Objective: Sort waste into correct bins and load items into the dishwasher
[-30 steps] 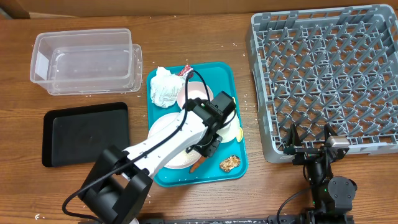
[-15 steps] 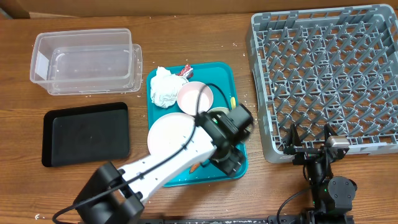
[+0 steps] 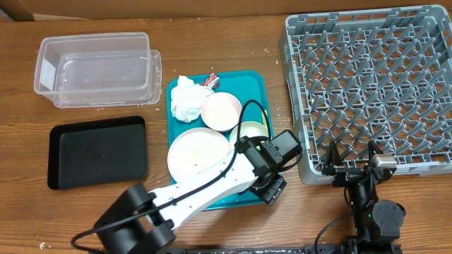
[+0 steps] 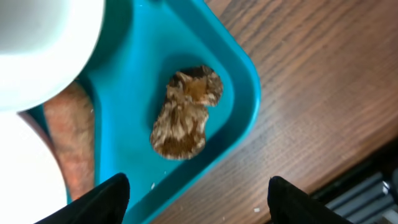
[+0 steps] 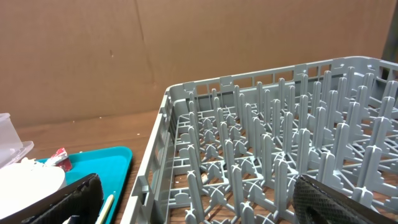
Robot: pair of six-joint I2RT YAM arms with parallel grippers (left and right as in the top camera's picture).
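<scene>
Left gripper open over the brown food chunk at the tray corner.

Left gripper (image 4: 198,198) has its fingers spread and holds nothing. The brown food chunk (image 4: 185,112) lies under them in the teal tray's (image 4: 235,71) rounded corner, close to the rim, with bare table (image 4: 311,87) beyond. A carrot piece (image 4: 69,149) lies just beside it, along the white plate (image 4: 25,180). A second ago this arm hung over the plates; it has swung out to this corner. Right gripper (image 3: 351,156) is wide open and empty at the dish rack's (image 3: 367,77) near wall. The clear tub (image 3: 95,67) and black tray (image 3: 99,150) sit well apart, across the teal tray.
</scene>
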